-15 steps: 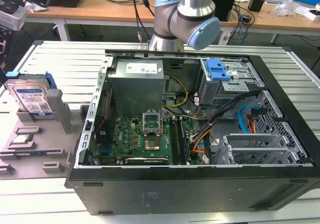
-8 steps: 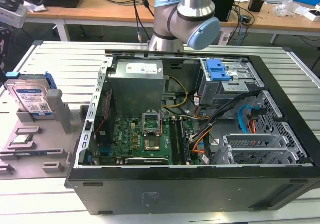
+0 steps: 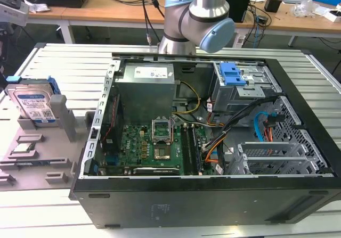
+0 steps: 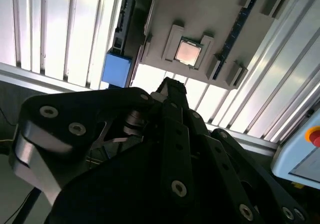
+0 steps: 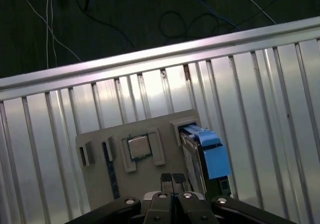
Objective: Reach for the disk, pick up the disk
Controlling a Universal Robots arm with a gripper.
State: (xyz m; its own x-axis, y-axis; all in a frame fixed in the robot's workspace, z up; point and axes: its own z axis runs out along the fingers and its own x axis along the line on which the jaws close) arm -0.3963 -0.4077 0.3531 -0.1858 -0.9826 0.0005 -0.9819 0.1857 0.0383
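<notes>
**Q:** Surface and room?

**A:** A ribbed aluminium table (image 3: 64,62). Reading from the exterior view's left, there is a grey fixture (image 3: 32,147), then an open computer case (image 3: 213,200) across the middle and right. The arm (image 3: 200,19) rises behind the case. Wooden benches (image 3: 106,6) carrying cables stand at the back. In the first wrist view, a dark floor (image 5: 125,18) with loose cables lies past the table's edge.

**Q:** State of the gripper?

**A:** The gripper (image 5: 172,180) hangs over the table at the fixture's edge. Its jaws are closed with the tips meeting, and it has hold of nothing.

**Q:** Where is the disk?

**A:** The disk (image 5: 202,151) stands in a slot at one end of the fixture. It is below the gripper, just off to one side of the tips and clear of them. A chip (image 5: 138,146) sits in a recess on the tips' other side, about as near.

**Q:** Which way does it point?

**A:** It is on edge with its broad faces upright, and in the exterior view it leans back slightly. The labelled face is turned toward the exterior camera. The thin upper edge, with a blue rail (image 5: 216,160), faces up toward the gripper. The lower part is sunk in the slot, so I cannot tell whether the long axis stands or lies.
</notes>
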